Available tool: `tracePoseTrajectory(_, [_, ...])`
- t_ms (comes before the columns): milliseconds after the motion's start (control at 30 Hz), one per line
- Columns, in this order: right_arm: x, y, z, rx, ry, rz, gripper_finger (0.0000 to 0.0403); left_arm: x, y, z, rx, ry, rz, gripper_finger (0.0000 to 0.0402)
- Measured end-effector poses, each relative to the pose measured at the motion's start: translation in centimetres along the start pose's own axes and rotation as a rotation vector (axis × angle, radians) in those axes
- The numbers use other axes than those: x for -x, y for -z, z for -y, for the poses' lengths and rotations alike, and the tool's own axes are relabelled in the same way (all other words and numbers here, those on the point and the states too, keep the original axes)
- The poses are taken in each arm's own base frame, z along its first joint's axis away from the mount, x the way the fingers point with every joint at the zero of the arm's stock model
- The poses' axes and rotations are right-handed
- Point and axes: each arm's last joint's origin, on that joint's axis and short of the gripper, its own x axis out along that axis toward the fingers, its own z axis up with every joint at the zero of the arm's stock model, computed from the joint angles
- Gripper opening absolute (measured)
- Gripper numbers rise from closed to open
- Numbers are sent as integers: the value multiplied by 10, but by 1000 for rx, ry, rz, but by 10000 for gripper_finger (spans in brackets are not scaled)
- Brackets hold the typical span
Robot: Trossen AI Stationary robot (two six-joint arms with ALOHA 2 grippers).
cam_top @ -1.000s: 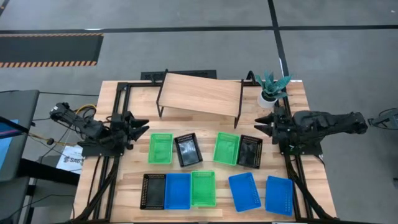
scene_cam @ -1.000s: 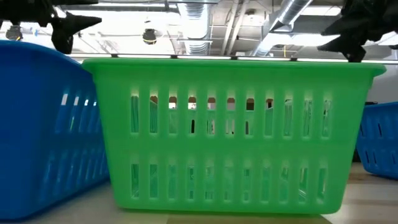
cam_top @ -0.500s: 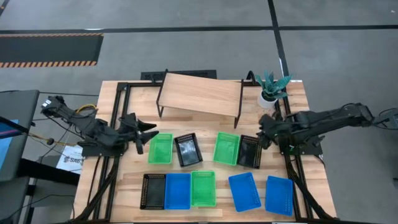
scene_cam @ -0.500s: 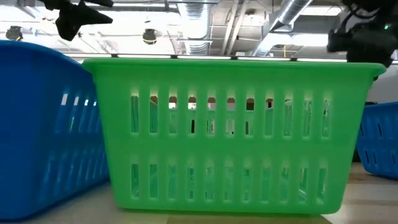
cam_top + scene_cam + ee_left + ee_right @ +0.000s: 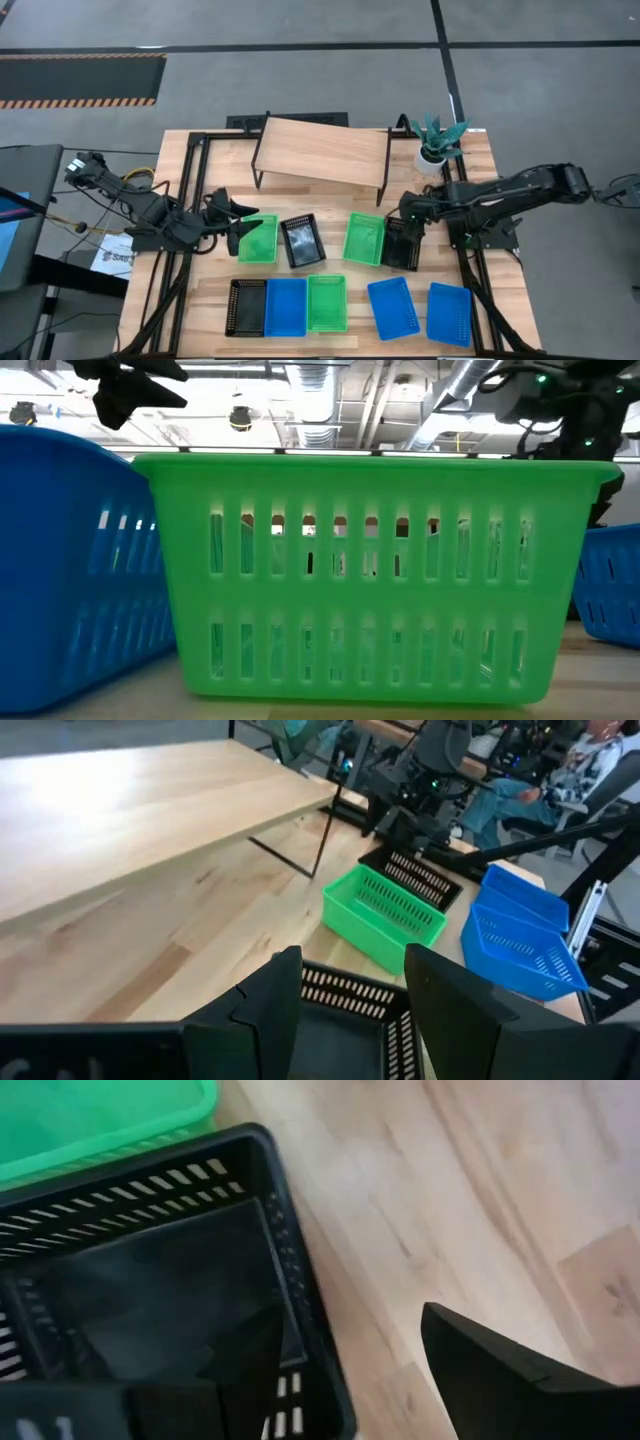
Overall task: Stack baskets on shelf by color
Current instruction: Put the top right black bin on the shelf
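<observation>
Nine mesh baskets lie flat on the slatted table. The far row holds a green basket [image 5: 258,238], a black one [image 5: 302,240], a green one [image 5: 364,238] and a black one [image 5: 402,243]. The near row holds a black, a blue, a green [image 5: 327,303] and two blue baskets. The shelf [image 5: 322,152] stands bare at the far side. My left gripper [image 5: 235,215] [image 5: 352,965] hovers open by the left green basket's left edge. My right gripper [image 5: 408,212] [image 5: 350,1315] is open at the right black basket's far corner [image 5: 300,1310], one finger over its inside and one outside.
A potted plant [image 5: 436,140] stands right of the shelf, just beyond my right arm. In the low view the near green basket [image 5: 370,570] fills the picture, with blue baskets [image 5: 70,560] on both sides. People sit beyond the table [image 5: 560,780].
Both arms have swung in from the table's sides toward its middle. My left gripper has moved right to the left green basket's edge. My right gripper has moved left, tipped down and dropped over the right black basket's far end. No basket has moved.
</observation>
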Motion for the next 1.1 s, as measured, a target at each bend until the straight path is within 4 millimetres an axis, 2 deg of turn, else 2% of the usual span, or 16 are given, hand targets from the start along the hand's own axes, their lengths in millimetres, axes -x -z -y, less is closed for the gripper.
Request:
tracePoseTrajectory(233, [-11, -7, 2, -2, 4, -34, 263, 0, 3, 2, -16, 85, -80, 167])
tracePoseTrajectory(500, [-29, -15, 1, 18, 31, -80, 235, 0, 5, 1, -30, 80, -98, 167])
tracePoseTrajectory(633, [-39, -15, 1, 19, 55, -122, 185, 1, 8, -2, -43, 56, -128, 167])
tracePoseTrajectory(867, [-45, -16, 1, 20, 61, -165, 24, 1, 10, -4, -38, 42, -145, 167])
tracePoseTrajectory(1000, [-40, -17, 0, -15, 57, -159, 19, 1, 10, -4, -38, 36, -140, 167])
tracePoseTrajectory(1100, [-27, -25, -1, -32, 51, -139, 10, 1, 10, -4, -38, 32, -137, 167])
